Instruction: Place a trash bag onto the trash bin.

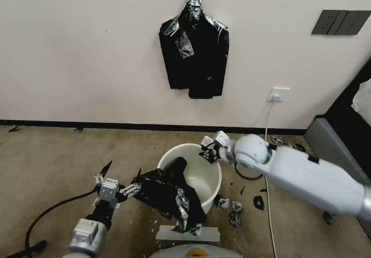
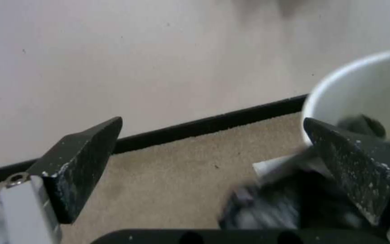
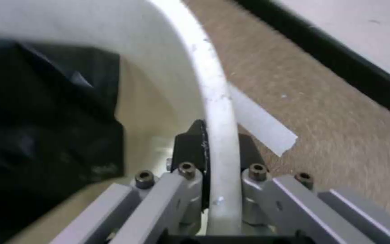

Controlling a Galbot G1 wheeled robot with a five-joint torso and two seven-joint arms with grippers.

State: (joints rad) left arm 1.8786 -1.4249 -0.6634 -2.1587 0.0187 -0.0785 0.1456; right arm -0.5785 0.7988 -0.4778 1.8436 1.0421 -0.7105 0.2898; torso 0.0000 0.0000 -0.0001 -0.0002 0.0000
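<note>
Cream-white plastic is what your right gripper [image 3: 220,149] is pinching: in the right wrist view its two dark fingers are sitting on either side of the trash bin's [image 1: 210,179] rolled rim, one inside the wall and one outside, pressed onto it. In the head view you are seeing that right gripper [image 1: 208,150] reaching in from the right and meeting the bin's far right rim.

The trash bin is standing upright on the tan carpet [image 1: 58,165], near the wall. The trash bag [image 1: 170,194], black and glossy with silvery glints, is draping over the bin's near left rim, part of it dipping inside the mouth and most of it hanging down the outside toward the floor. It is not spanning the mouth; the pale inside of the bin is lying open on the right.

Your left gripper [image 1: 121,180] is sitting above rim height at the bag's left edge, just beside the bin. In the left wrist view its fingers [image 2: 82,162] are spreading wide apart, with the bag [image 2: 285,203] bunching against the inner face of one finger and nothing clamped between them.

A thick bundle of black bags [image 1: 195,53] is hanging on the wall above, and small black scraps [image 1: 232,207] are lying on the carpet right of the bin
</note>
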